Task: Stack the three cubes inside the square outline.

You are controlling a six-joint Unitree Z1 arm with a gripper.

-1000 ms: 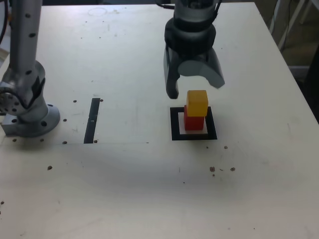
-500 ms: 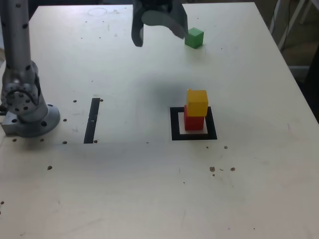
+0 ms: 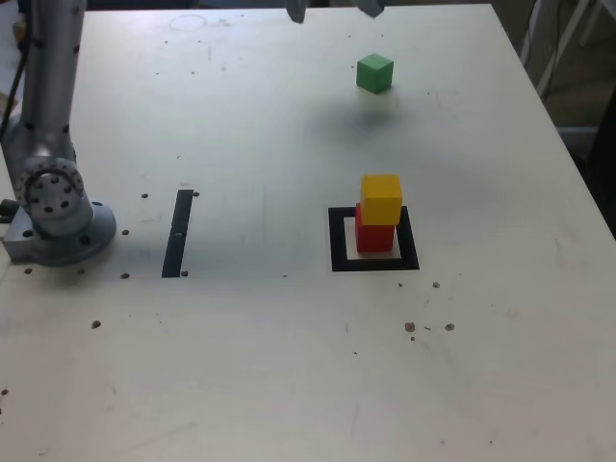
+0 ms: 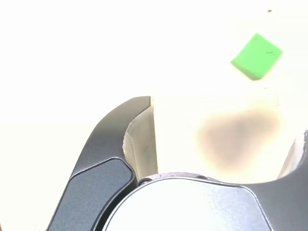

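Hovering high with jaws spread wide, holding nothing, well apart from the green cube (image 3: 374, 74).

Rising from the round base (image 3: 60, 236) at the exterior view's left edge, reaching out past the top of the frame, only the fingertips of the gripper (image 3: 335, 10) dipping in at upper centre; pointing downward, a soft shadow on the white table (image 3: 260, 366) below. Lying alone at upper right of centre, the green cube; stacked right of centre, inside the square outline (image 3: 340, 263), the yellow cube (image 3: 381, 199) on top of the red cube (image 3: 374, 237).
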